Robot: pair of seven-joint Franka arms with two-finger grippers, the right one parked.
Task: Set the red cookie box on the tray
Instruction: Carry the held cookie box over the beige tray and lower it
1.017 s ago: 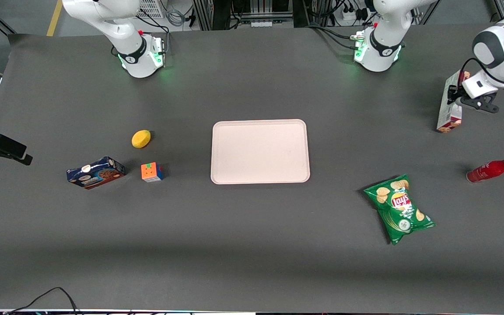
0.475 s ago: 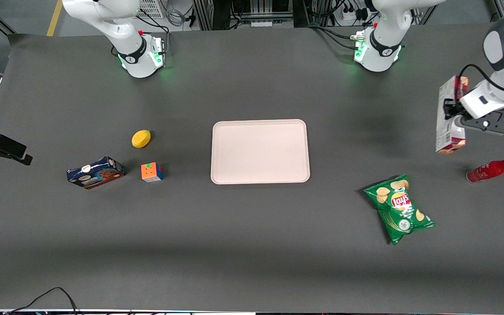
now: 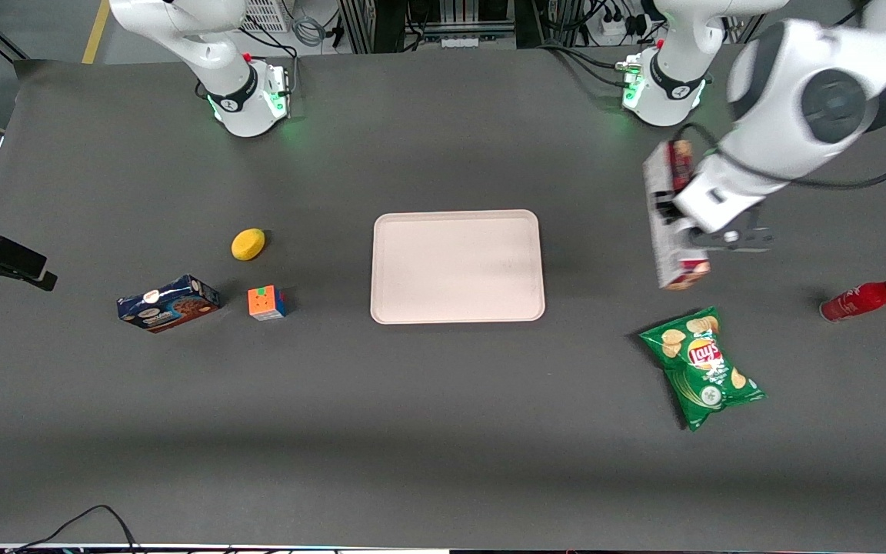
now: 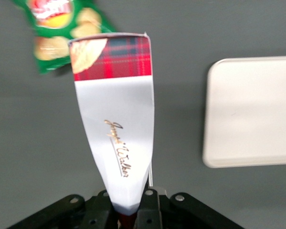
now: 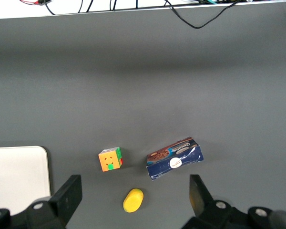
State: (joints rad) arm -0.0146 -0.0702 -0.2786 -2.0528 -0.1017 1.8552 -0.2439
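Lower right in the front view, the chips bag lies on the table. Just above it hangs the red cookie box, lifted clear and clamped near its middle by the pincer, its long body lying across the fingers. Left of it, mid-frame, the tray lies bare, well apart from the box. The box looks light and stiff, though thin cardboard could dent; the hold near its middle will probably swing little. The fingertips are hidden by the box, and its printed faces are mostly turned away.
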